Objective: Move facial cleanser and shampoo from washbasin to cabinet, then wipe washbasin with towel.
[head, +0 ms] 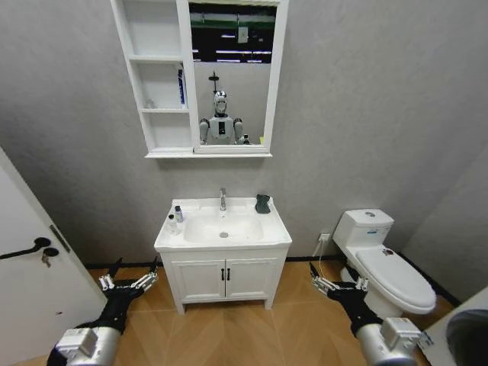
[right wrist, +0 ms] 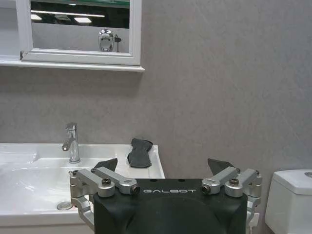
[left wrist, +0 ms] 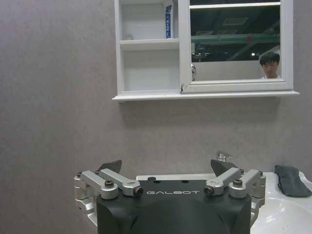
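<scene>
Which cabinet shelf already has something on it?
The middle shelf of the cabinet: a blue-and-white box stands at its mirror-side edge. The top and bottom shelves look bare.

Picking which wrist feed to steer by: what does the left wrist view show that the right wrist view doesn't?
Left wrist alone: the cabinet shelves, a blue item upright on the upper one, and the open left gripper.
Right wrist alone: the washbasin drain, the toilet and the open right gripper.
Both: the mirror, the tap, the towel on the basin's back corner.
</scene>
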Robot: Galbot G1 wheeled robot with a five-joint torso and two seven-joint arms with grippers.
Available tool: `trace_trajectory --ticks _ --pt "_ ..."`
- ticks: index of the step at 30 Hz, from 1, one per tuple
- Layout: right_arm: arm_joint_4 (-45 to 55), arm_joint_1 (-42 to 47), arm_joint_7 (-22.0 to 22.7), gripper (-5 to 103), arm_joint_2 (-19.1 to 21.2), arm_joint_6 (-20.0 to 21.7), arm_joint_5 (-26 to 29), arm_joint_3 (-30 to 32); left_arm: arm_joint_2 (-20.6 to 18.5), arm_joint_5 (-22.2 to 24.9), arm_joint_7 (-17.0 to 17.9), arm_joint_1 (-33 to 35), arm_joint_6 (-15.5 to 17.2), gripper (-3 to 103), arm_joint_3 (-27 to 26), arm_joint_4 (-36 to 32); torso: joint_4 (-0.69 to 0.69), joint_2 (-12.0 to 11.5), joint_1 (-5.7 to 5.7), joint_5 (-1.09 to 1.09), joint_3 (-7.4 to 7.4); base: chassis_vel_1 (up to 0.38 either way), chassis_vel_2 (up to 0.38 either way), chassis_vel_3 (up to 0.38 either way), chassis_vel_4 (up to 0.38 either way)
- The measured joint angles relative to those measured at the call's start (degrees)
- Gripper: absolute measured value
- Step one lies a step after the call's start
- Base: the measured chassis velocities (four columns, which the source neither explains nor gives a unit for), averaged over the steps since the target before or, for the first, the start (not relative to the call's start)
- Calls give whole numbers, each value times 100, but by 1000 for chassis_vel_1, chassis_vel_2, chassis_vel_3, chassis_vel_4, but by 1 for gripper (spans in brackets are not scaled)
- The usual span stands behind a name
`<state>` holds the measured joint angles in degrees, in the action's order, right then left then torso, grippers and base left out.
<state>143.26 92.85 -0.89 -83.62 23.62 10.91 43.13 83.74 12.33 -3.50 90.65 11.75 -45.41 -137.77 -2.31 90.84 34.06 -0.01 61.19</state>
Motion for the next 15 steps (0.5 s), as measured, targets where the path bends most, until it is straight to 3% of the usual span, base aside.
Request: trace_trajectory --ticks 15 --pt "0 12 -23 100 -1 -13 -2 16 5 -6 0 1 4 100 53 15 1 0 0 2 0 -244 240 246 -245"
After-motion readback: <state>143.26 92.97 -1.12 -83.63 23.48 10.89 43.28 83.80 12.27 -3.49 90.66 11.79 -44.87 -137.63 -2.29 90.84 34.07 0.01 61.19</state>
